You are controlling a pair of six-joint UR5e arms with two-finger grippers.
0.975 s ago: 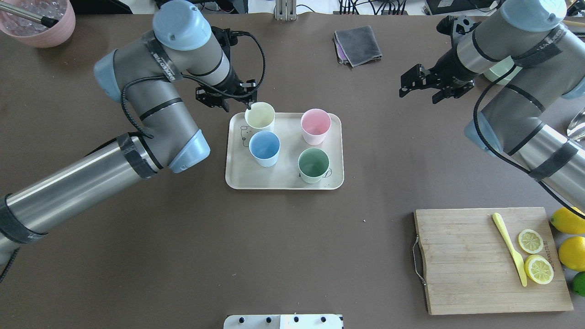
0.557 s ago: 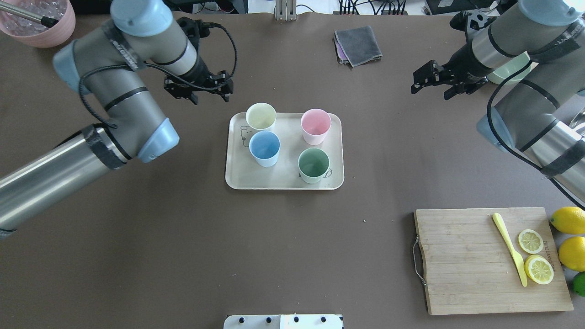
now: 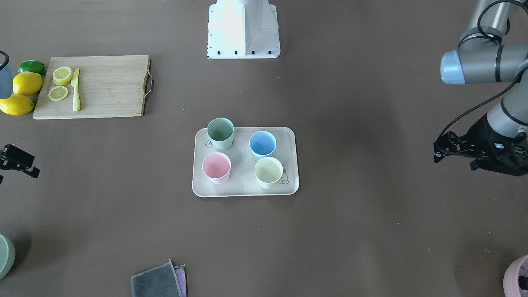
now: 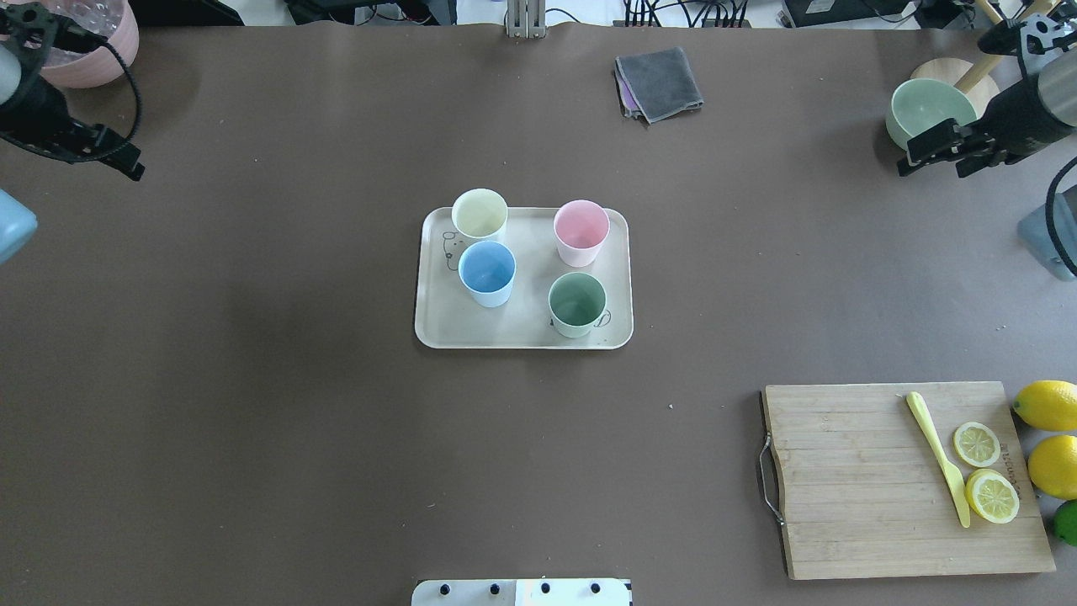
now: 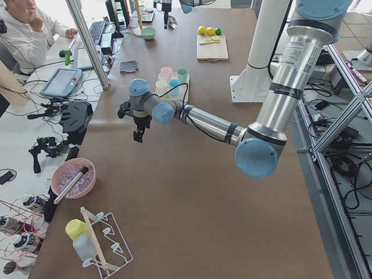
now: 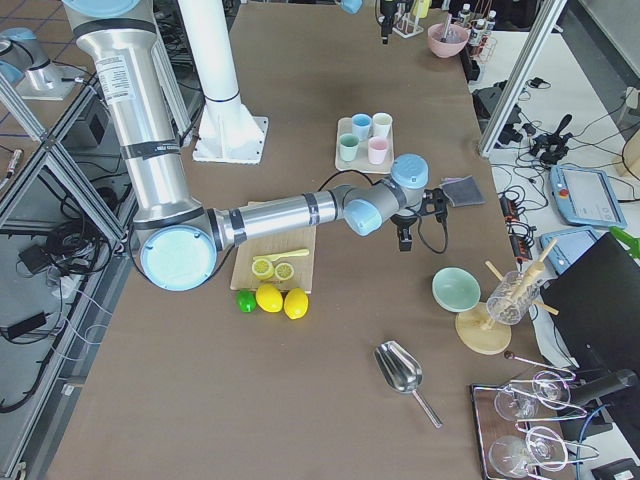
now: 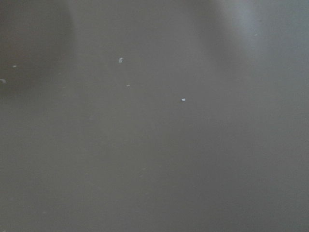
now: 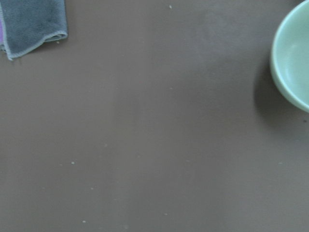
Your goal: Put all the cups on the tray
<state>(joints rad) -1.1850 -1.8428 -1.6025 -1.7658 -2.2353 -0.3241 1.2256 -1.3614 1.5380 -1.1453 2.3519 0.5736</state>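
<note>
The beige tray [image 4: 522,326] lies mid-table, also in the front-facing view [image 3: 243,187]. On it stand four cups, all upright: cream-yellow [image 4: 480,214], light blue [image 4: 487,271], pink [image 4: 581,229] and mint green [image 4: 577,302]. My left gripper [image 4: 118,160] is open and empty, far left of the tray near the table's edge; it also shows in the front-facing view [image 3: 453,162]. My right gripper [image 4: 932,168] is open and empty, far right of the tray by a green bowl. The wrist views show no fingers.
A wooden cutting board [image 4: 858,488] with a yellow knife and lemon slices lies front right, with whole lemons [image 4: 1045,406] beside it. A grey cloth [image 4: 659,82] lies at the back. A green bowl [image 4: 924,108] stands back right, a pink bowl [image 4: 94,52] back left.
Both arms have swung outward, away from the tray. The left gripper went from beside the cream-yellow cup to the far left edge, the right toward the green bowl. The cups have not moved.
</note>
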